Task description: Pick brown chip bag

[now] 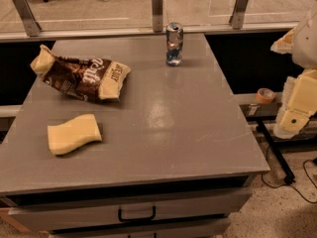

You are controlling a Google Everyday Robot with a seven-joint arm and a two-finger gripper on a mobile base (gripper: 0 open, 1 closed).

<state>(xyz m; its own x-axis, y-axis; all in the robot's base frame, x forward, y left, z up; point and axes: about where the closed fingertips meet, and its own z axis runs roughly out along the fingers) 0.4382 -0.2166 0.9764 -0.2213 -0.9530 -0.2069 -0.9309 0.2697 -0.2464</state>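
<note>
In the camera view a grey counter (pixel 163 133) fills most of the frame. Two drawers sit under its front edge, the upper one with a dark drawer handle (pixel 136 214).

The brown chip bag (pixel 81 76) lies flat on the counter towards the rear left corner, close to the left edge. It is crinkled and dark brown, with white lettering and pale yellow ends. One end points at the rear left corner and the other towards the middle of the counter. Nothing touches it.

A pale yellow sponge (pixel 74 133) lies nearer the front edge on the same left side, just in front of the bag with bare counter between them. A silver and blue drink can (pixel 174 43) stands upright near the rear edge, towards its right end and well apart from the bag.

The gripper (pixel 298 105) hangs at the right border of the frame, beyond the counter's right edge and off its surface. It is well apart from the bag, the can and the sponge. Only pale padded parts of it show, cut by the border, and I cannot tell whether it is spread or closed. It holds nothing that can be seen.

A tape roll (pixel 266 95) rests on a low ledge between the counter's right edge and the gripper. Behind the rear edge runs a glass barrier with metal posts (pixel 157 9). Dark cables (pixel 292 178) trail over the floor at the right.
</note>
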